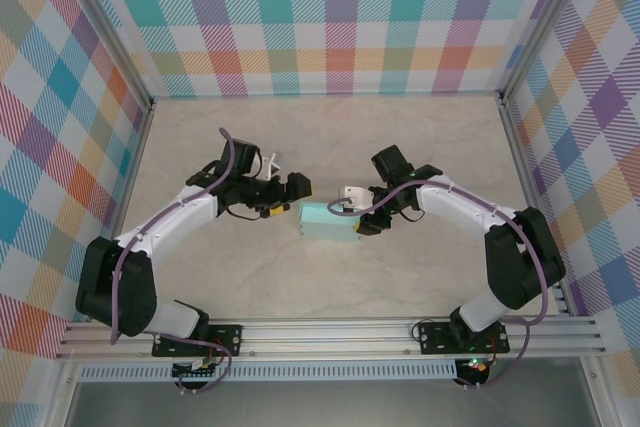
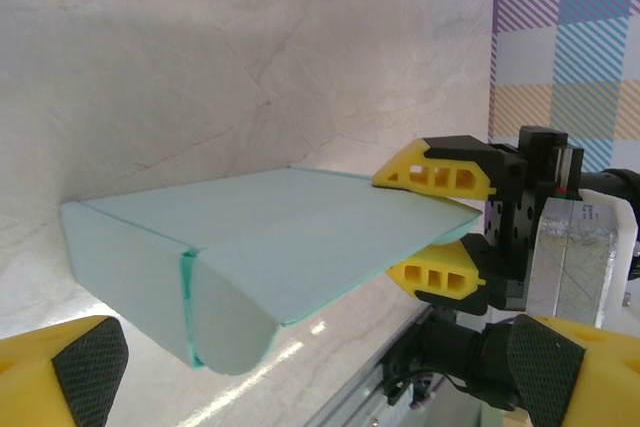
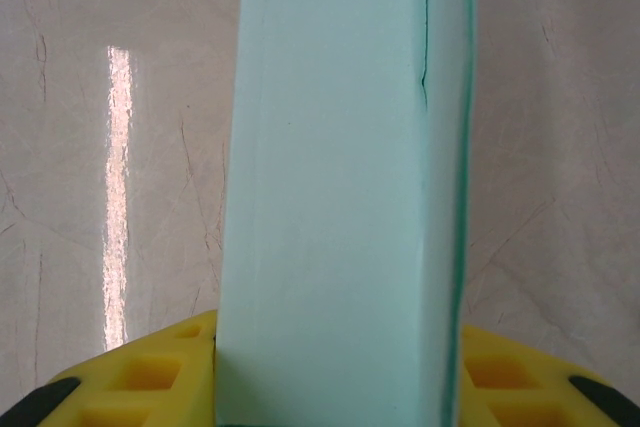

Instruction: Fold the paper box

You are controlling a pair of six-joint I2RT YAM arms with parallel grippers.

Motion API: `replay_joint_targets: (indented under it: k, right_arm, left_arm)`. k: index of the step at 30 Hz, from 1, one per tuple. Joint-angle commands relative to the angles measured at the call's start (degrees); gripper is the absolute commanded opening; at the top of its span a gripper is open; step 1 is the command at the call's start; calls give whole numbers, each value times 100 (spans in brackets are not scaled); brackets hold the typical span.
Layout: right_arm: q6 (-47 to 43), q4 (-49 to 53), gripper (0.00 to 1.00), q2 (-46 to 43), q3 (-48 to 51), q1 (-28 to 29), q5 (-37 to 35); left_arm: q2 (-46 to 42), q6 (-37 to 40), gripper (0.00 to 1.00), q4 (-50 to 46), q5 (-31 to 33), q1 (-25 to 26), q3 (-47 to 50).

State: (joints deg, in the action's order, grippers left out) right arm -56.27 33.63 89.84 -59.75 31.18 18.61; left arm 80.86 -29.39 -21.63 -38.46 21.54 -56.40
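Observation:
The paper box (image 1: 328, 219) is a closed pale mint rectangular box in the middle of the table. My right gripper (image 1: 360, 217) is shut on its right end. In the right wrist view the paper box (image 3: 340, 197) stands tall between my yellow fingers (image 3: 150, 377). From the left wrist view the paper box (image 2: 270, 237) stretches away, with the right gripper's yellow fingers (image 2: 435, 169) clamped above and below its far end. My left gripper (image 1: 292, 197) is open just left of the box's near end, and its gripper (image 2: 320, 392) holds nothing, with the fingertips (image 2: 75, 367) wide apart.
Marbled beige tabletop (image 1: 330, 137) lies all round the box. Plaid walls (image 1: 340, 17) close the back and both sides, with metal posts at the corners. An aluminium rail (image 1: 330, 332) carrying both arm bases runs along the near edge.

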Motion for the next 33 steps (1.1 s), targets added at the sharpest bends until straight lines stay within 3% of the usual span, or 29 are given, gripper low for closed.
replay_joint_targets:
  k: [1, 6, 11, 24, 29, 33]
  right_arm:
    - [-259, 389, 34, 378, 235, 81, -395]
    - [-304, 384, 34, 392, 244, 99, -367]
    - [-296, 369, 34, 420, 239, 108, -384]
    - [-176, 324, 34, 499, 198, 108, -420]
    - [-112, 263, 34, 542, 209, 108, -402]
    - [-86, 132, 35, 583, 242, 112, -380]
  left_arm:
    - [-130, 406, 100, -142, 389, -115, 43]
    - [317, 215, 99, -86, 819, -115, -133]
    - [684, -50, 94, 150, 655, -4, -128]
    - [103, -298, 84, 926, 614, 96, 1105]
    - [18, -130, 83, 1038, 762, 112, 1394]
    - [27, 450, 81, 1030, 1050, 265, 1469]
